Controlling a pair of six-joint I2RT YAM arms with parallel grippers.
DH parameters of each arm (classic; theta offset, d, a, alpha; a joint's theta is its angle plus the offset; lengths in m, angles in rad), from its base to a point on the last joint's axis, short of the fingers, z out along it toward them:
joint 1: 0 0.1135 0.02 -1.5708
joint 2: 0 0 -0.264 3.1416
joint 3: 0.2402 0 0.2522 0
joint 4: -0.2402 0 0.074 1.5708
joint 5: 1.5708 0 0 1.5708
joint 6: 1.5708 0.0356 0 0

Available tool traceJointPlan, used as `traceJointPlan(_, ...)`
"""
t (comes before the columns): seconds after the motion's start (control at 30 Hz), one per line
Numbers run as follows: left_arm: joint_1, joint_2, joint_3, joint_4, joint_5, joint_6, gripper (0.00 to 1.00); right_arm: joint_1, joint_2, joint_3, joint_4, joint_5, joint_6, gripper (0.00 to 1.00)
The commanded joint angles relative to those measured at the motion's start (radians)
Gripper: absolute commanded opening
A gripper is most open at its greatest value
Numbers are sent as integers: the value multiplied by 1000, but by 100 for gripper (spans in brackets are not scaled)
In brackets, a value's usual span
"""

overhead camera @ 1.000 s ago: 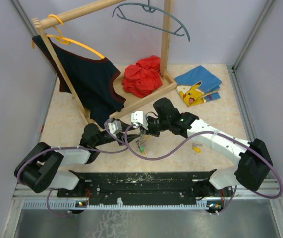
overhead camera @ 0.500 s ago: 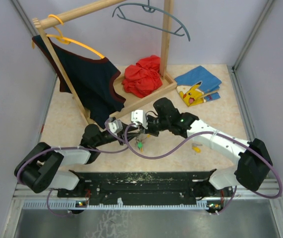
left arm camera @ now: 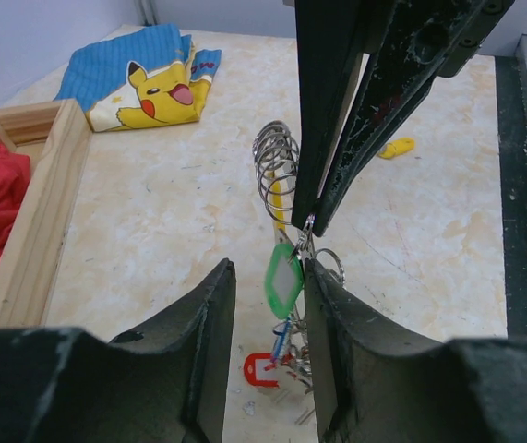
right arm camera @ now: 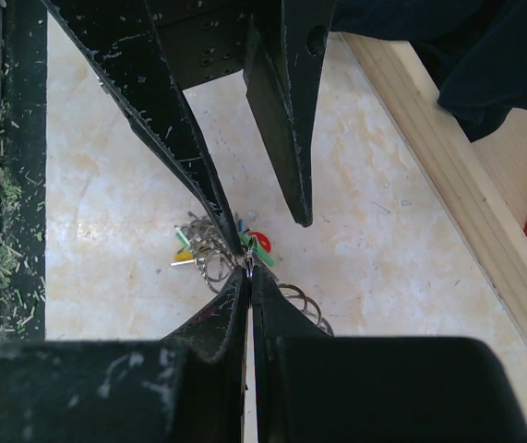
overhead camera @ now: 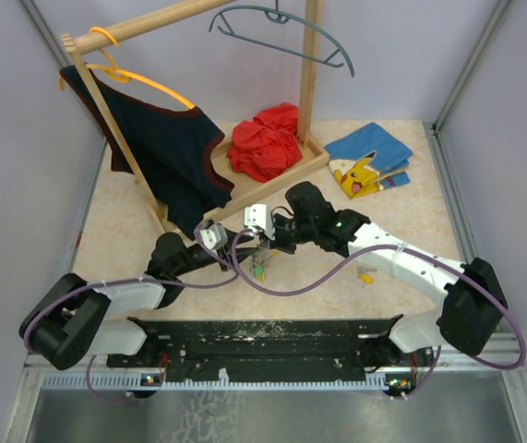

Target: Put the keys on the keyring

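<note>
My right gripper is shut on a thin wire loop of the keyring, whose coiled silvery rings stand beside its fingertips. A green-tag key hangs from the pinched loop. Below it, the other keys, with red, blue and yellow tags, hang well above the tabletop. My left gripper is open, one finger on each side of the green tag, the right finger close against it. In the top view both grippers meet at mid-table over the key bunch.
A small yellow piece lies on the table to the right. A wooden rack base with red cloth and a dark hanging garment stands behind. A blue Pikachu cloth lies at the back right.
The left arm has shifted slightly, its elbow lower. The key bunch under the right gripper has swung a little to the left. Both grips look the same.
</note>
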Motion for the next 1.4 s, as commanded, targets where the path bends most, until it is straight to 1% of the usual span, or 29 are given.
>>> traceJointPlan(0.0,2,-42,-10,-49,-30,29,42,6,-23,4,56,-29,14,0)
traceJointPlan(0.17,2,-33,-1,-52,-37,23,39,6,-24,4,59,-32,20,0)
traceJointPlan(0.3,1,-16,11,-49,-9,11,39,6,-23,3,69,-37,30,0)
traceJointPlan(0.5,0,20,11,38,51,-28,40,6,-10,4,81,-50,46,0)
traceJointPlan(0.73,-1,43,19,70,62,-42,40,6,2,4,88,-60,58,0)
traceJointPlan(0.87,-6,60,34,79,76,-51,37,6,9,5,98,-62,73,0)
traceJointPlan(0.93,-10,71,40,82,70,-51,34,6,14,4,104,-66,79,0)
traceJointPlan(1.0,-13,80,43,82,61,-51,26,6,17,3,109,-68,83,0)
traceJointPlan(1.03,-16,84,42,82,57,-52,21,6,17,3,112,-67,88,0)
traceJointPlan(1.1,-17,85,39,79,47,-52,6,6,11,-2,127,-60,103,0)
traceJointPlan(1.13,-17,84,35,77,43,-51,0,6,3,-8,143,-46,117,0)
traceJointPlan(1.23,-18,71,18,64,24,-47,0,0,-27,-36,204,-5,154,0)
traceJointPlan(1.37,-21,49,7,32,2,-43,0,-21,-62,-71,291,-6,212,0)
